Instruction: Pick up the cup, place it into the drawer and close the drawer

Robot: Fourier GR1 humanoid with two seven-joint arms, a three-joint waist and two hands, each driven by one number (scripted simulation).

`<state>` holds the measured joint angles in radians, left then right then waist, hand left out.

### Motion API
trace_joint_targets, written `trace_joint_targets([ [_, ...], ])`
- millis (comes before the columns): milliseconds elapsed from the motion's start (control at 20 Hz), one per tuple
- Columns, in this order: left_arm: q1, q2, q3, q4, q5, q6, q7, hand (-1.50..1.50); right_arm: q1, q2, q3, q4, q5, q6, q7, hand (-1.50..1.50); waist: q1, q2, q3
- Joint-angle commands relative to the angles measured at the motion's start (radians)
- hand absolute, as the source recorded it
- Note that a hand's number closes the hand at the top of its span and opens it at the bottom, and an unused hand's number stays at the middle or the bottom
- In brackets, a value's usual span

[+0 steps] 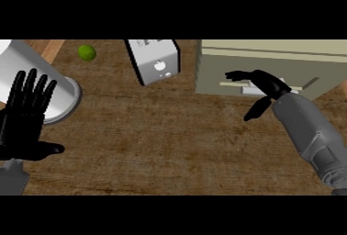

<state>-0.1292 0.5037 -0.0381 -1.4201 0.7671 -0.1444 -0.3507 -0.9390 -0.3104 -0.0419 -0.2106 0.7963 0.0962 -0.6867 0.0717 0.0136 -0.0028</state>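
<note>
A beige drawer unit (271,59) stands at the back right of the wooden counter (169,147). Its front carries a pale bar handle (232,84). My right hand (267,85) lies against that front, by the handle, with its fingers stretched left and its thumb pointing down. A small pale patch (251,90) shows just under the fingers; I cannot tell what it is. No cup shows plainly anywhere. My left hand (24,119) rests open at the left edge, fingers up.
A large grey-white cylindrical vessel (58,87) lies at the back left, partly behind my left hand. A silver box with an apple logo stands at the back centre, and a green lime (86,52) lies left of it.
</note>
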Motion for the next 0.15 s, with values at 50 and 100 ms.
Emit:
trace_joint_targets([
  [50, -0.034, -0.021, -0.014, 0.02, -0.037, 0.017, -0.014, -1.5, -0.091, -0.046, -0.038, 0.051, -0.01, -0.04, 0.103, -1.5, 0.017, 0.029, 0.007],
  [100, -0.046, -0.018, -0.006, 0.037, -0.035, 0.018, -0.006, -1.5, -0.086, -0.043, -0.036, 0.058, -0.008, -0.044, 0.097, -1.5, 0.006, 0.024, 0.006],
])
